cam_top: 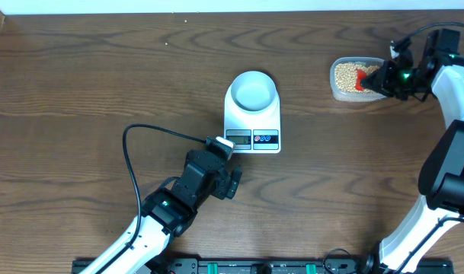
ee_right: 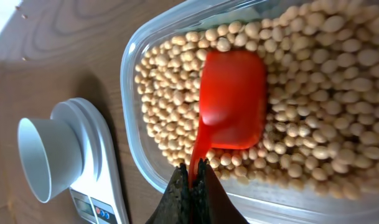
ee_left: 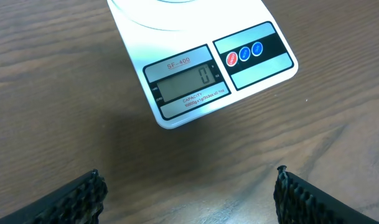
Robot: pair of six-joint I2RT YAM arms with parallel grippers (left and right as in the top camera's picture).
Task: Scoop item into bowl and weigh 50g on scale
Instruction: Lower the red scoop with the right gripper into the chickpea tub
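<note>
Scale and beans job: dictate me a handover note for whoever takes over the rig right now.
Left gripper: open, empty, over the table by the display end of the scale.
Right gripper: shut on the handle of the red scoop, whose head lies on the beans in the clear tub.
Bowl: sits on the scale and looks empty; the display reads 0.
Done: scoop grasped and at the beans.
Left: load the scoop, tip beans into the bowl, and top up until the scale shows 50 g.
</note>
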